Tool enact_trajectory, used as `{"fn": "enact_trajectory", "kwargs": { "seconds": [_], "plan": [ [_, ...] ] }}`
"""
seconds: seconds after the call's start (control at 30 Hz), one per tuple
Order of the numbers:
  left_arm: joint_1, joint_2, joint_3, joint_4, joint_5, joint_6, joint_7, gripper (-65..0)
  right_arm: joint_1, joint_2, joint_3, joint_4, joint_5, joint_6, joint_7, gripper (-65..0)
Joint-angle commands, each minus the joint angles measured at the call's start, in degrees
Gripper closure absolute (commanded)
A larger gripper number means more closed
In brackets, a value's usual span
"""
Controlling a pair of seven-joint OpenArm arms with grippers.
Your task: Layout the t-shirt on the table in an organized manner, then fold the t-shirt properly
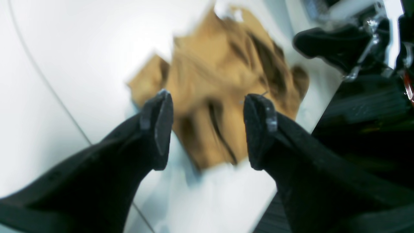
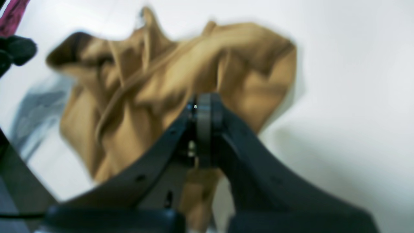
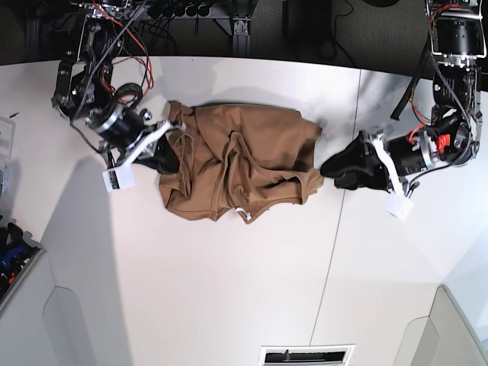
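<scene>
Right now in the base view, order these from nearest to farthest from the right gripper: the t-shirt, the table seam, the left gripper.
1. The t-shirt: right beside the right gripper, at the shirt's left edge.
2. The left gripper: across the seam at the shirt's right edge, fingers open.
3. The table seam: past the shirt, toward the view's right.

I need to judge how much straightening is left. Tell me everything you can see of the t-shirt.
The t-shirt is plain tan-brown soft cloth, without print. It lies crumpled on the white table, bunched into deep folds rather than spread flat, so its sleeves are hard to pick out. A small white bit shows at its near edge. The shut right gripper is at its one side; whether it pinches cloth is unclear. The open left gripper hovers beside the other side, holding nothing.
</scene>
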Motion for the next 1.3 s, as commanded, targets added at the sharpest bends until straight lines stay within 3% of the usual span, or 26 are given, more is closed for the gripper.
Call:
{"fn": "enact_trajectory", "kwargs": {
  "seconds": [0.0,0.17,0.37,0.53,0.63,0.8,0.97,1.1,1.27],
  "plan": [
    [2.08,-1.18,-1.49,3.56,-1.38,-0.67,-0.68,-37.2,-1.68,0.20,0.15,2.43,1.16,0.52,0.92,0.0],
    [16.87,-1.99,-10.21,17.05,-1.25,-0.67,-0.68,-37.2,-12.04,0.55,0.13,9.75,1.49,0.52,0.57,0.0],
    [31.98,-1.99,-18.53,23.87,-0.48,-0.67,-0.79,-37.2,-22.67,4.90,0.13,14.21,4.74,0.52,0.15,0.0],
    [40.92,-1.05,-19.06,23.74,8.00,-0.67,-4.26,-36.9,-28.89,7.72,0.11,14.51,4.83,0.55,-1.46,0.0],
    [44.94,0.70,-19.06,23.74,13.66,-0.67,-6.23,-32.4,-32.13,8.59,0.11,14.47,5.09,0.52,-2.91,0.0],
    [48.39,4.15,-19.02,22.25,22.23,-0.67,-6.95,-32.4,-37.35,10.71,0.11,13.51,8.61,0.52,-4.15,0.0],
    [48.76,2.62,-16.13,15.72,25.64,-0.67,-7.69,-32.4,-38.71,10.82,0.11,11.10,7.28,0.35,-6.21,0.0],
    [48.19,-0.02,-10.47,8.50,30.69,-0.67,-12.81,-32.4,-38.71,10.62,0.04,7.76,6.64,-0.33,-10.40,0.0],
    [43.17,0.04,-2.54,-1.81,36.85,-0.67,-16.44,-32.4,-38.27,9.84,-0.09,1.66,6.47,-1.44,-15.50,0.0]
  ]
}}
